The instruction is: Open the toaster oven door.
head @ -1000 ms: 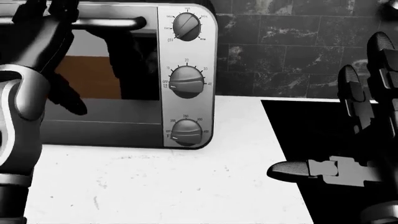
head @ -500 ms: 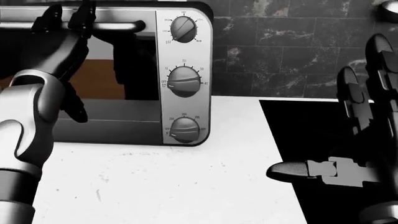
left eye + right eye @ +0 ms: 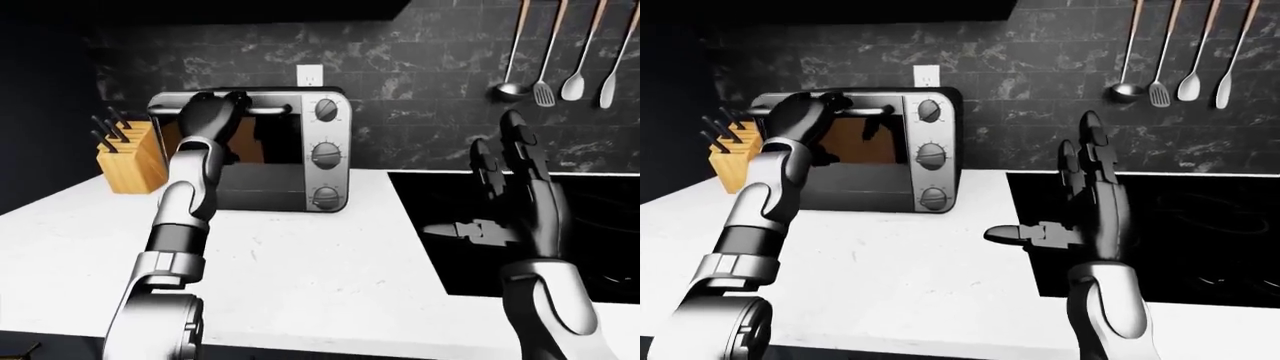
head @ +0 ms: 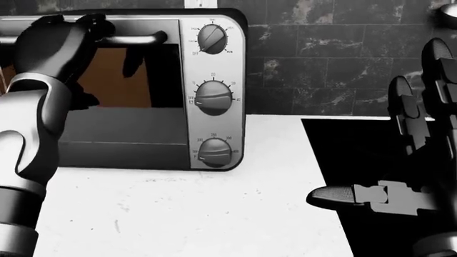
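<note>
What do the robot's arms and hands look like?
Both arms are shiny silver metal tubes with dark bands at the joints. Each robot hand, left and right, is glossy black with three thick, rounded fingers built from segments. No cables or markings show.

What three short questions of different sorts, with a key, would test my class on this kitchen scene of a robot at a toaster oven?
1. True or false: the door of the silver toaster oven hangs fully open.
2. Which hand is at the oven's horizontal bar handle? A) left hand B) right hand
3. Fill in: the wooden knife block stands to the oven's ____ in the left-eye view.

Key
1. False; it looks closed.
2. A; the right hand is held open over the black cooktop.
3. Left.
</note>
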